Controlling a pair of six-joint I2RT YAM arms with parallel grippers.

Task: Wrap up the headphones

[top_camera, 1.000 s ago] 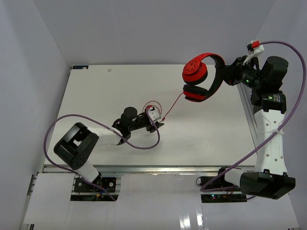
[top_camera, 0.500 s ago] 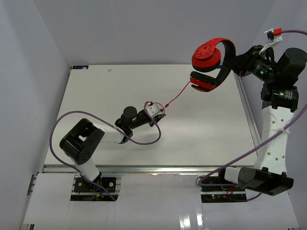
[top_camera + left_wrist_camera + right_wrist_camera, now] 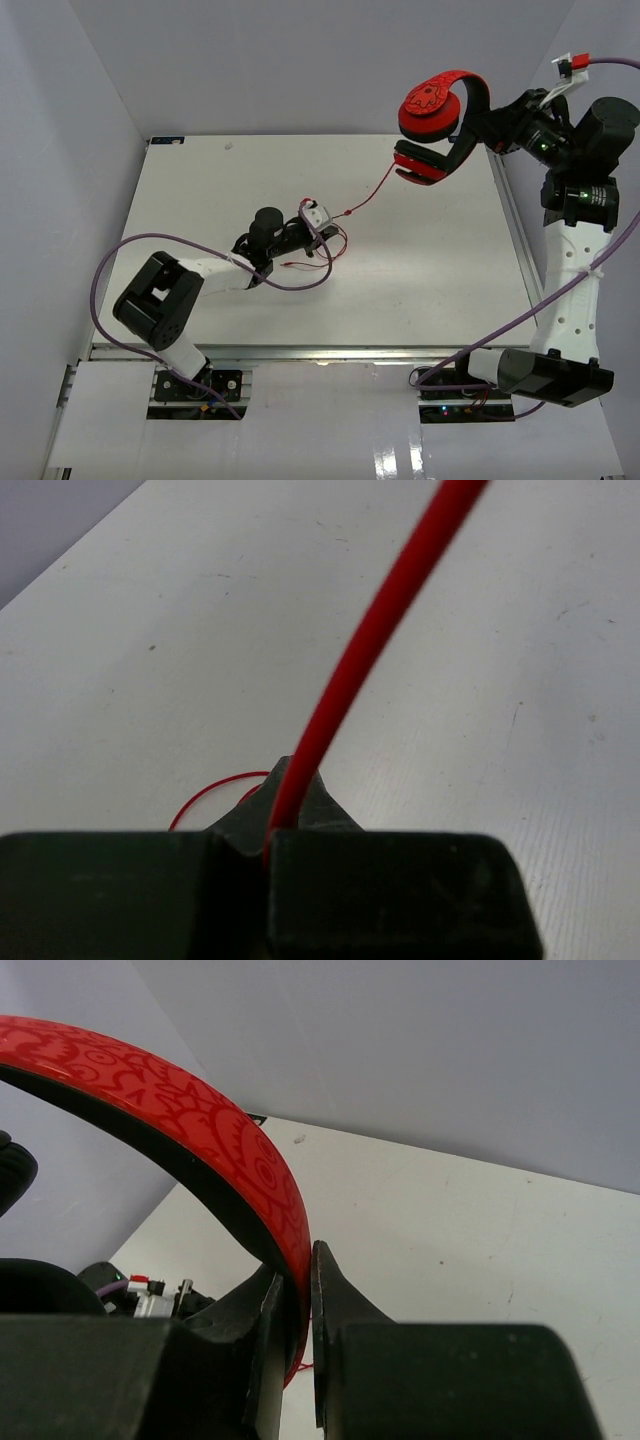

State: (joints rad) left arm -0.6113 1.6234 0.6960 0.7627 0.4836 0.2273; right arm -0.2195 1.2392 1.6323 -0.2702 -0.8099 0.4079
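The red headphones (image 3: 437, 122) hang in the air over the table's far right corner. My right gripper (image 3: 483, 128) is shut on their headband (image 3: 215, 1135), which passes between the two fingers. Their thin red cord (image 3: 372, 195) runs down and left to my left gripper (image 3: 330, 237) near the table's middle. That gripper is shut on the cord (image 3: 375, 650), which rises taut from between its closed fingers. A loose loop of cord (image 3: 312, 260) lies on the table beside it, and a curl of cord (image 3: 205, 795) shows past the fingertips.
The white table (image 3: 200, 190) sits between grey walls, with a metal rail (image 3: 515, 235) along its right edge. Purple arm cables (image 3: 300, 285) trail over the near left of the table and beside the right arm (image 3: 570, 290).
My left gripper has closed onto the cord and shifted slightly, leaving slack looped on the table. My right arm lifted the headphones straight up.
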